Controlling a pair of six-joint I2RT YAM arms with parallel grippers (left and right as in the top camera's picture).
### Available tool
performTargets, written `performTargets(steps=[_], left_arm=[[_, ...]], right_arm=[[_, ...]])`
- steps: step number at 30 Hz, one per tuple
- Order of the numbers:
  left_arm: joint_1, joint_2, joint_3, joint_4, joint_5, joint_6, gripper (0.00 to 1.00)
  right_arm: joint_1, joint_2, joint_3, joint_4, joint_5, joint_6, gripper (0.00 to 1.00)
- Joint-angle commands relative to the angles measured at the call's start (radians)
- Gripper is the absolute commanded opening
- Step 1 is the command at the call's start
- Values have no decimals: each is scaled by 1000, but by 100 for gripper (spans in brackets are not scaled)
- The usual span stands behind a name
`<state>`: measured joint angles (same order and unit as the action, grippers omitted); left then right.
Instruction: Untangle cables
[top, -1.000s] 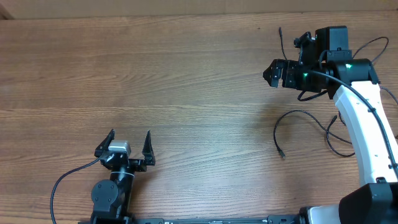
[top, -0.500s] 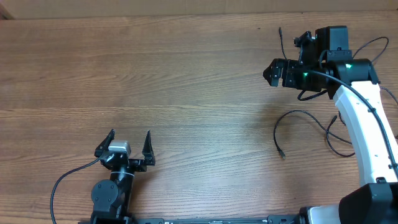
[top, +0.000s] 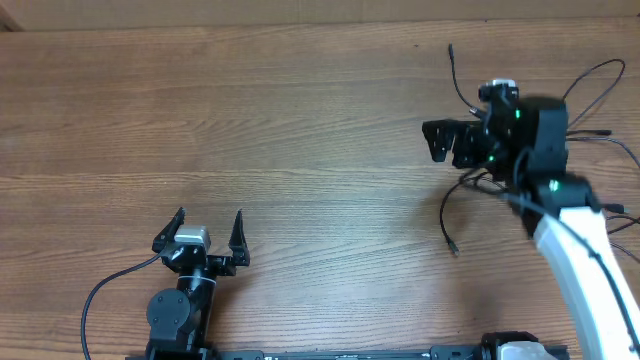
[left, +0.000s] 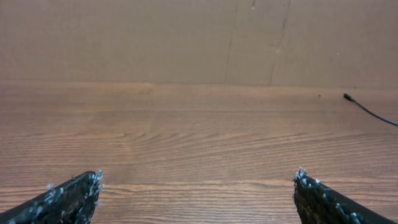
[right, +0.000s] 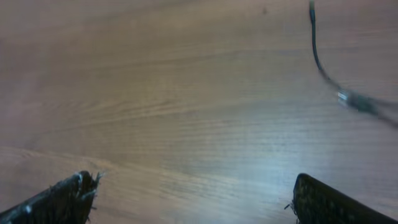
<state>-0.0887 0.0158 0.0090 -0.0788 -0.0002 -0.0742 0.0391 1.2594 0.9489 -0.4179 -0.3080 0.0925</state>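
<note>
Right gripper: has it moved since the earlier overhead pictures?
Yes. The right gripper has moved down the overhead picture, farther from the cable tip at the far side, which has stayed in place.

Even, diffuse light falls on the wooden table (top: 300, 120). In the overhead view the table's grain is sharp and its shadows are faint and soft-edged. The left wrist view is equally crisp. The right wrist view is smeared throughout, with a pale sheen across the table's middle and a blurred cable (right: 314, 37).
</note>
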Motion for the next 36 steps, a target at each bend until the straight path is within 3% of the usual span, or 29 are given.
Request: performTargets(steps=[1, 6, 19, 28, 36], left_arm=[[10, -11, -3, 0, 11, 15, 100], [10, -11, -3, 0, 11, 15, 100], [10, -11, -3, 0, 11, 15, 100], [10, -11, -3, 0, 11, 15, 100], [10, -11, -3, 0, 11, 15, 100]], right_arm=[[-1, -112, -177, 200, -8, -12, 100], [-1, -251, -418, 492, -8, -12, 100], [-2, -601, -946, 996, 56, -16, 100], [-2, -807, -941, 785, 76, -15, 100], [-2, -1087, -941, 422, 151, -16, 100]])
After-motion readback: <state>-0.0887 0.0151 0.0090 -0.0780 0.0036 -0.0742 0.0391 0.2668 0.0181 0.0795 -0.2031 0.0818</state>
